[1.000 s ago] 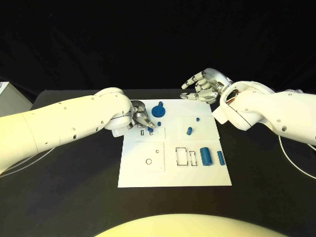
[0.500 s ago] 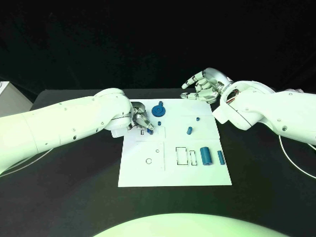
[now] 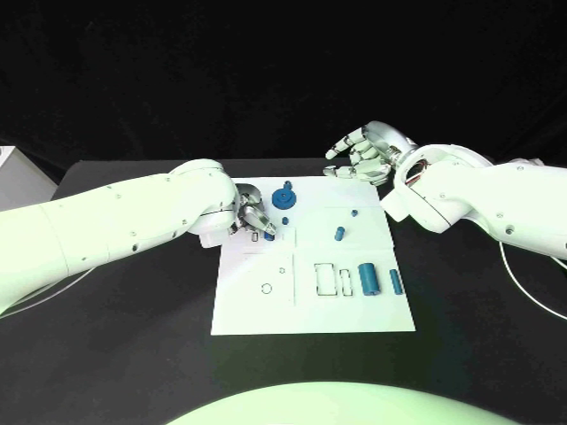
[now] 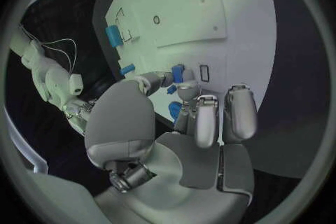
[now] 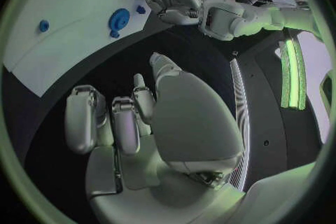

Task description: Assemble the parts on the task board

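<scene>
- Two silver hands work over a flat white task board (image 3: pixel 315 310) lying mid-way on the matte black surface (image 3: pixel 130 301).
- Left hand (image 3: pixel 252 217) sits at the board's far left part, its fingers (image 4: pixel 183 91) pinching a small blue part (image 4: pixel 178 73) beside a rectangular slot (image 4: pixel 204 73).
- Right hand (image 3: pixel 364 155) hovers over the board's far edge, fingers loosely curled and apart, holding nothing.
- Blue gear-shaped part (image 3: pixel 285 198), a stubby cylinder (image 3: pixel 369 280) and a slimmer peg (image 3: pixel 395 282) rest on the board.
- Whether the pinched part touches the board is hard to tell.
</scene>
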